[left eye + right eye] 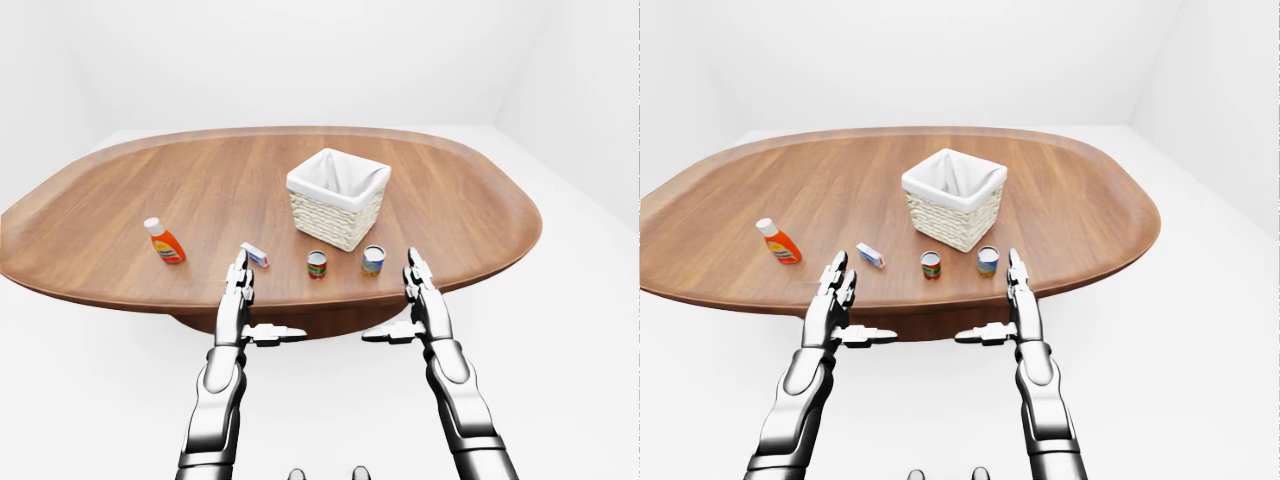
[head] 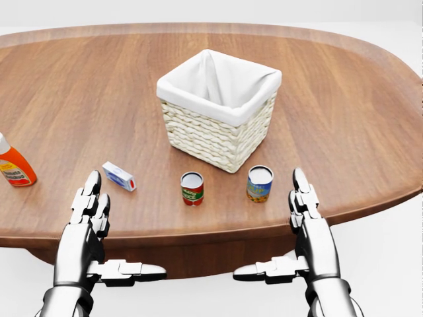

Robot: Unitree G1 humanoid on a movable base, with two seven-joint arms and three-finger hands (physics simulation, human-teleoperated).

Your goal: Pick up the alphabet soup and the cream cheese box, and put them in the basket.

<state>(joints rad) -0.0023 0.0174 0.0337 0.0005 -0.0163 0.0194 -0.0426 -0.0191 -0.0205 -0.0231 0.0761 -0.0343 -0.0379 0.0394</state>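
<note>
The white-lined wicker basket (image 2: 213,140) stands mid-table in the head view. Below it are two upright cans: a blue and yellow one, the alphabet soup (image 2: 260,183), and a red and green one (image 2: 192,188). The small white and blue cream cheese box (image 2: 119,176) lies flat to their left. My left hand (image 2: 106,228) hangs open at the table's lower edge, just below and left of the box. Open too, my right hand (image 2: 291,228) sits just right of and below the soup can. Neither hand touches anything.
An orange ketchup bottle (image 2: 13,166) stands at the head view's left edge. The oval wooden table (image 1: 120,200) is wide, with white floor all around. Its curved lower edge (image 2: 198,232) runs across just above my wrists.
</note>
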